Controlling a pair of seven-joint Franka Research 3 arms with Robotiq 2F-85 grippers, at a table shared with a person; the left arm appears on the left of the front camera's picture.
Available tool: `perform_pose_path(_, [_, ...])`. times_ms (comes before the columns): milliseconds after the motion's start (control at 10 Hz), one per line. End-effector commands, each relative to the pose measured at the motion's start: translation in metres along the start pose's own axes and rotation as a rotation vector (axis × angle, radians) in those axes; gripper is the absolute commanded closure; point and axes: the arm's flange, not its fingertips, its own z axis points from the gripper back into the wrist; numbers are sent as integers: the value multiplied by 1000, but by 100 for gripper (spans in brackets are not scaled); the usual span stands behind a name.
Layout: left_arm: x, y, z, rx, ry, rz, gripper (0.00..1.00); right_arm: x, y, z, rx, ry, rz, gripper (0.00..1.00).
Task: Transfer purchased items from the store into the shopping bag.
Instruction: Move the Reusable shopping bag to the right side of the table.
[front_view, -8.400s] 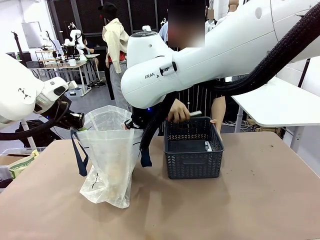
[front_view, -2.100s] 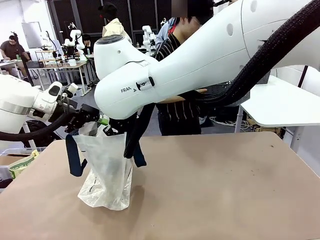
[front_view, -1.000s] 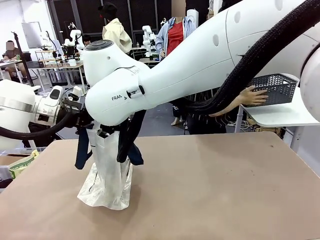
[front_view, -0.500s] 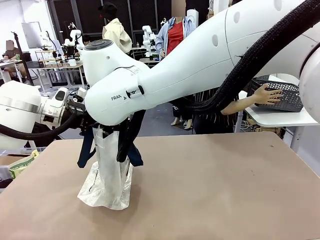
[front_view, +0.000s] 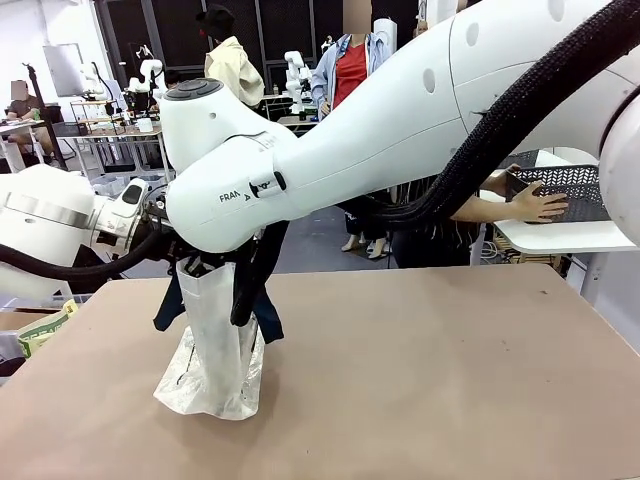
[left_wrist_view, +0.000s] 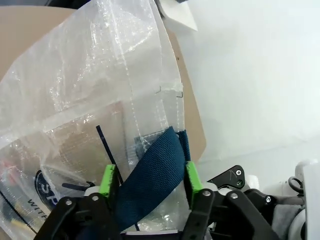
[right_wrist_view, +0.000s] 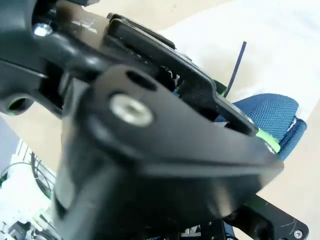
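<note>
Now one shopping bag (front_view: 215, 350), two navy handles (front_view: 167, 305), one basket (front_view: 572, 183) far right

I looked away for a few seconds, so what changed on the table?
The black basket left the table; the person's hand now holds it at the white side table. The shopping bag's mouth, wide before, is drawn narrow. The bag still stands at the table's left.
</note>
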Motion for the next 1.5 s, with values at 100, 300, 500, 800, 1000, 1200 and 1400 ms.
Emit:
perform_pose_path(100, [4, 5, 1, 27, 26, 21, 100, -7, 3, -1, -27, -41, -6, 100])
perform_pose_path(300, [4, 5, 1, 30, 28, 26, 100, -7, 3, -1, -27, -41, -8, 100])
perform_pose_path(500, [5, 6, 2, 30, 26, 30, 100, -7, 3, -1, -28, -40, -9, 100])
perform_pose_path(800, [5, 6, 3, 31, 27, 31, 100, -9, 1, 0, -26, -39, -17, 100])
perform_pose_path(1000, [4, 6, 4, 31, 27, 33, 100, -11, -2, 2, -33, -35, -48, 100])
perform_pose_path(1200, [4, 7, 5, 33, 26, 32, 100, -14, -6, 6, -25, -40, -66, 100])
perform_pose_path(1400, [4, 8, 5, 34, 30, 37, 100, -18, -11, 12, -9, -32, -75, 92])
